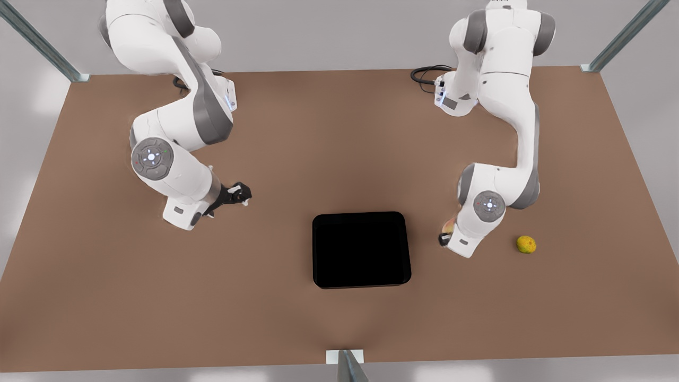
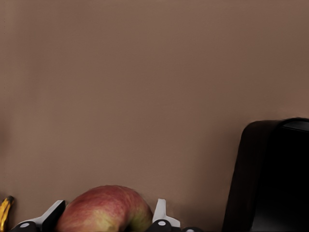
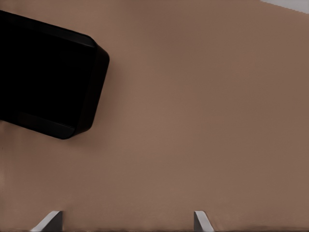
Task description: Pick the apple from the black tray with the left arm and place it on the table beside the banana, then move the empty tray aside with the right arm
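Observation:
The black tray [image 1: 362, 249] lies empty at the table's [image 1: 339, 132] centre front. The red and yellow apple [image 2: 104, 210] sits between the fingers of my left gripper [image 2: 108, 207], which is shut on it low over the table. In the front view this gripper [image 1: 444, 237] is just off the tray's right side, and a bit of the apple [image 1: 449, 225] peeks out from under the wrist. A sliver of the banana [image 2: 5, 212] shows close beside the apple. My right gripper [image 1: 241, 193] waits open over bare table at the front view's left, some way from the tray [image 3: 43, 72].
A small yellow-green bumpy fruit [image 1: 526, 244] lies on the table at the front view's right of the left arm. Metal frame posts [image 1: 626, 34] stand at the table corners, and another post [image 1: 347, 366] at the front edge. Cables [image 1: 427, 74] lie at the back.

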Controlling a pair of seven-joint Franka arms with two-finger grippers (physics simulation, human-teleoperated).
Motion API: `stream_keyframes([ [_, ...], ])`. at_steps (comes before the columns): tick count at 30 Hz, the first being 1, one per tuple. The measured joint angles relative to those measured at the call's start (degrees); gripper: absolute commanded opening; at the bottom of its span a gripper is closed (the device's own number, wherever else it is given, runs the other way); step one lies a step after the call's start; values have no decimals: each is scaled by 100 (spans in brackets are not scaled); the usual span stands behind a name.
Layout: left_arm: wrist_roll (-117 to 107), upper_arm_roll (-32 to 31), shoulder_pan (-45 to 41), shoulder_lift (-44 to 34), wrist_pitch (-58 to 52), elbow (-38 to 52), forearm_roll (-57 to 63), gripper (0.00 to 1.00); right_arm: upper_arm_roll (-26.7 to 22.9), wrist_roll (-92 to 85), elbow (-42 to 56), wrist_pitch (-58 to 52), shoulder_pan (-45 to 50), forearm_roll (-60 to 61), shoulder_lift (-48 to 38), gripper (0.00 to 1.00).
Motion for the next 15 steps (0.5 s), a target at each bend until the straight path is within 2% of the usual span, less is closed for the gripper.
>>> stream_keyframes([
  [3, 731, 16, 721, 390, 413, -252, 35, 76, 138, 752, 8, 348, 177, 317, 774, 100],
  [6, 1350, 12, 839, 703, 773, -299, 2, 100, 145, 1424, 406, 798, 280, 466, 1418, 100],
  [10, 2034, 17, 855, 762, 1045, -306, -23, 100, 112, 2236, 858, 1275, 647, 517, 2061, 100],
  [12, 2311, 32, 856, 498, 1057, -204, -31, 100, 119, 2557, 835, 1498, 831, 237, 2304, 100],
  [15, 2613, 55, 853, 59, 176, 1409, -47, 100, 122, 2842, 699, 1724, 889, -22, 2385, 100],
])
